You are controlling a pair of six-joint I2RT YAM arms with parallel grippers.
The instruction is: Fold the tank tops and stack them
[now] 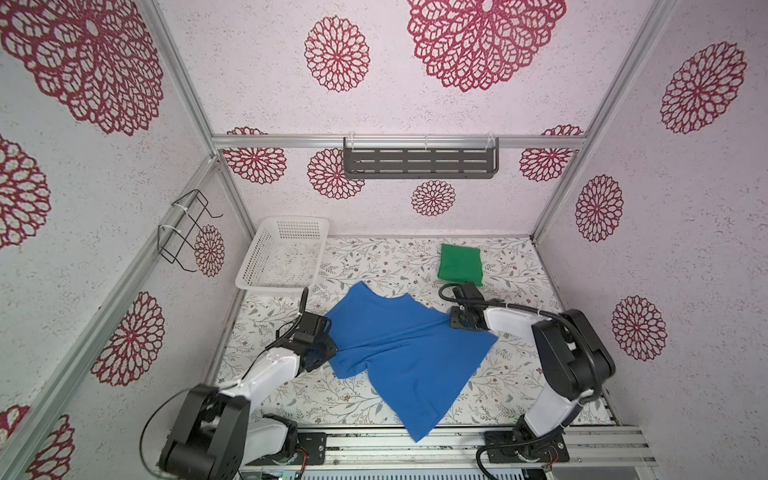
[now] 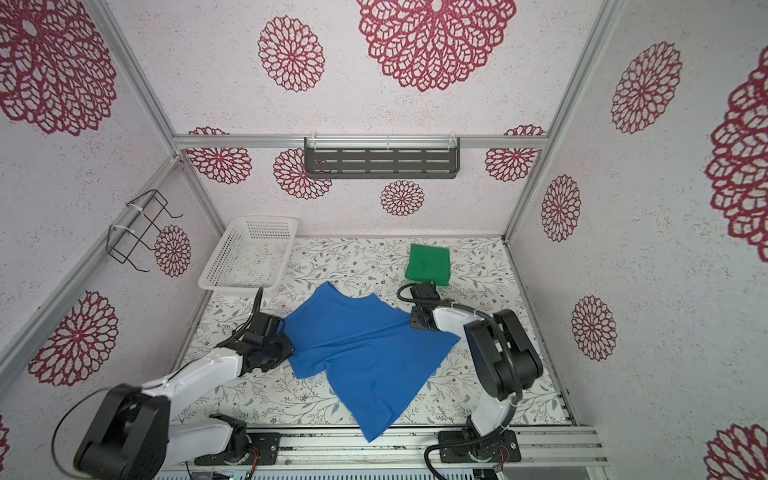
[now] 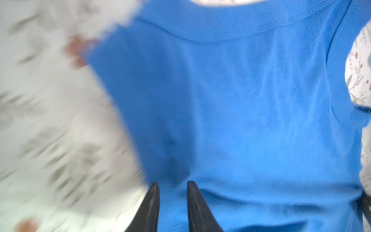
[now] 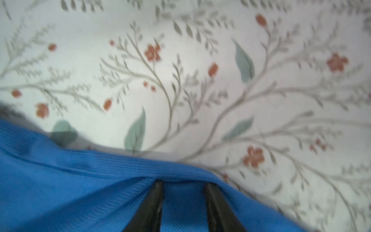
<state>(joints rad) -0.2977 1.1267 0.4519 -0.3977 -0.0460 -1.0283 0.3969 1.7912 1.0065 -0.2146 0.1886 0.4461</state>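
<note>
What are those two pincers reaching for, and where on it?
Both are open, reaching for the blue tank top: the left pincer is at one side edge, the right pincer at the ribbed edge on the opposite side.

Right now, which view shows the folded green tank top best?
Both top views: the green tank top lies folded and clearly visible at the table's back right. Neither wrist view shows it; they show the blue tank top and the floral table cover.
</note>
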